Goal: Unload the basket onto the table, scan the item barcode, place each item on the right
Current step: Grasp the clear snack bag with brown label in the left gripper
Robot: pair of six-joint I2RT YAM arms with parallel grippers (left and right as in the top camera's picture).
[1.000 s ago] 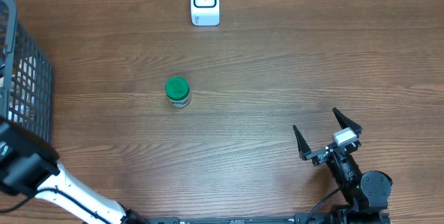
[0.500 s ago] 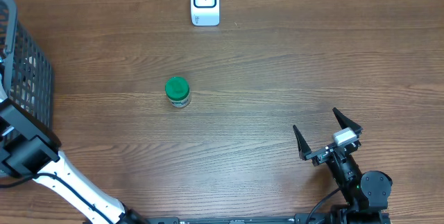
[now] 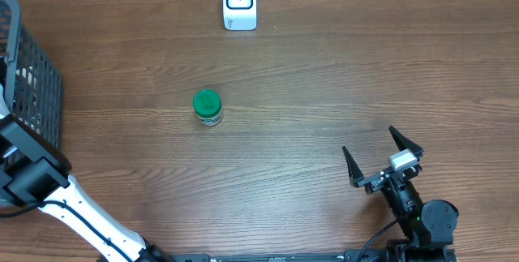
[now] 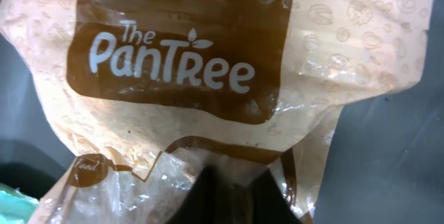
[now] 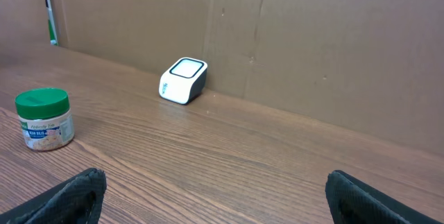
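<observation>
Links of the left arm (image 3: 77, 213) are seen running from the 7 o'clock edge of the tabletop (image 3: 324, 75) toward the wire basket (image 3: 40, 92) at 9 o'clock, where the wrist is bent against the basket's near wall. The left end effector (image 4: 229, 196) is hidden from above. In the left wrist view its dark fingers are closed together, with the clear film of a tan and brown bag (image 4: 180, 64) gathered around them. The bag is printed "The PanTree" and fills almost the whole of that view, with dark surfaces showing past its edges.

The right arm (image 3: 422, 217) is parked at 5 o'clock, and the right end effector (image 3: 369, 142) is held wide open above bare wood with nothing between its fingers. It is pointed toward 11 o'clock. A green-lidded jar (image 3: 208, 106) stands upright on the tabletop at about 10 o'clock from centre. A white scanner (image 3: 239, 2) is set at 12 o'clock, well apart from the jar.

Against the overhead frame of a second ago, the left arm's dark wrist link is found slightly farther toward 12 o'clock along the basket. The jar, the scanner and the right arm are unmoved.
</observation>
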